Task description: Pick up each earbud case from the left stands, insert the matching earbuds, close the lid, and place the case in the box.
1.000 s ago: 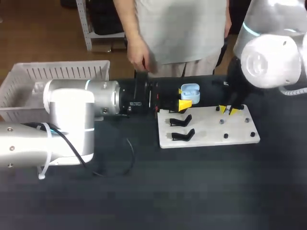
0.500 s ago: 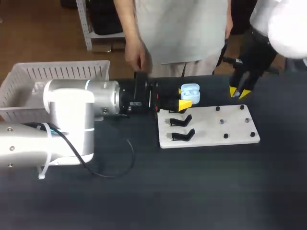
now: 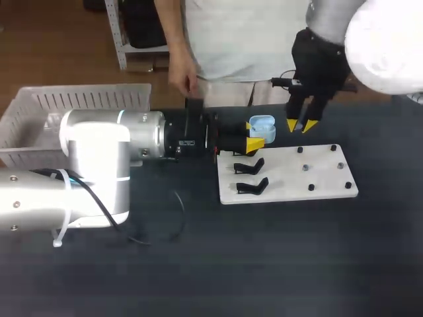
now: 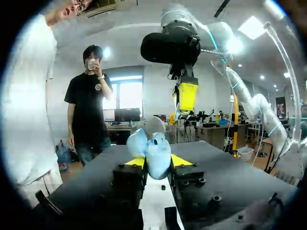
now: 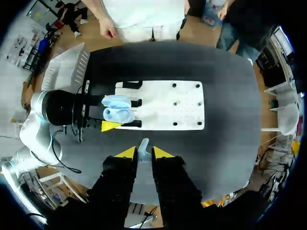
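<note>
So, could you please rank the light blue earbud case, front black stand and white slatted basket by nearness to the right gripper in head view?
1. light blue earbud case, just left.
2. front black stand, forward left.
3. white slatted basket, far left.

Right gripper (image 3: 301, 125) rose off board (image 3: 291, 179), carried earbud (image 5: 143, 144) toward case (image 3: 262, 127).
</note>
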Robot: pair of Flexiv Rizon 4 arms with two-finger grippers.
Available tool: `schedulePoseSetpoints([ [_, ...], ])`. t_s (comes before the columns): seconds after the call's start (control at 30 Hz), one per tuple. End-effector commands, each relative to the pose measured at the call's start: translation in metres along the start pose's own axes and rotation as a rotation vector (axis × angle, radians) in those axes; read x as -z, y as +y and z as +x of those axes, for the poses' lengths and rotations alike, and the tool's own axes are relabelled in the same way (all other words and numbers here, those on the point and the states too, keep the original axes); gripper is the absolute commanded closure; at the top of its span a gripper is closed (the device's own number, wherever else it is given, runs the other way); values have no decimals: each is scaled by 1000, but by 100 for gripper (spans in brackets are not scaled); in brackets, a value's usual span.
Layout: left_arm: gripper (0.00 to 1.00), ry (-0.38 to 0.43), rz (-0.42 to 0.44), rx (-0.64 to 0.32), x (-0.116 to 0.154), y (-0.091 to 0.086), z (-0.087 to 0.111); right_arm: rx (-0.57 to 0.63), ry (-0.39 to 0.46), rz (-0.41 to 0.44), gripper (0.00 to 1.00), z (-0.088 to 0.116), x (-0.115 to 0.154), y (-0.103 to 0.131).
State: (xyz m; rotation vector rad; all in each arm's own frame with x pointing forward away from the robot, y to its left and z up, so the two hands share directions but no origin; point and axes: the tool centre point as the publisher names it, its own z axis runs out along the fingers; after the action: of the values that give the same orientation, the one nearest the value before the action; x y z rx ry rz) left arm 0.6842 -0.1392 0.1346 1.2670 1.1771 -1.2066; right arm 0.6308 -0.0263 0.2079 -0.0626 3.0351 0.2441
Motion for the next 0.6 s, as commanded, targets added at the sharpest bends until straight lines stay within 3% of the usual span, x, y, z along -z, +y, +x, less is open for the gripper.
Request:
schedulePoseSetpoints([
  [0.03,100,-3,-3,-3,0,0,1,-2,2,4,100,-2,0,1],
  [0.5,100,-3,-3,-3,0,0,1,-2,2,4,100,-2,0,1],
  [0.6,100,-3,-3,-3,0,0,1,52,14,26,100,-5,3,14],
])
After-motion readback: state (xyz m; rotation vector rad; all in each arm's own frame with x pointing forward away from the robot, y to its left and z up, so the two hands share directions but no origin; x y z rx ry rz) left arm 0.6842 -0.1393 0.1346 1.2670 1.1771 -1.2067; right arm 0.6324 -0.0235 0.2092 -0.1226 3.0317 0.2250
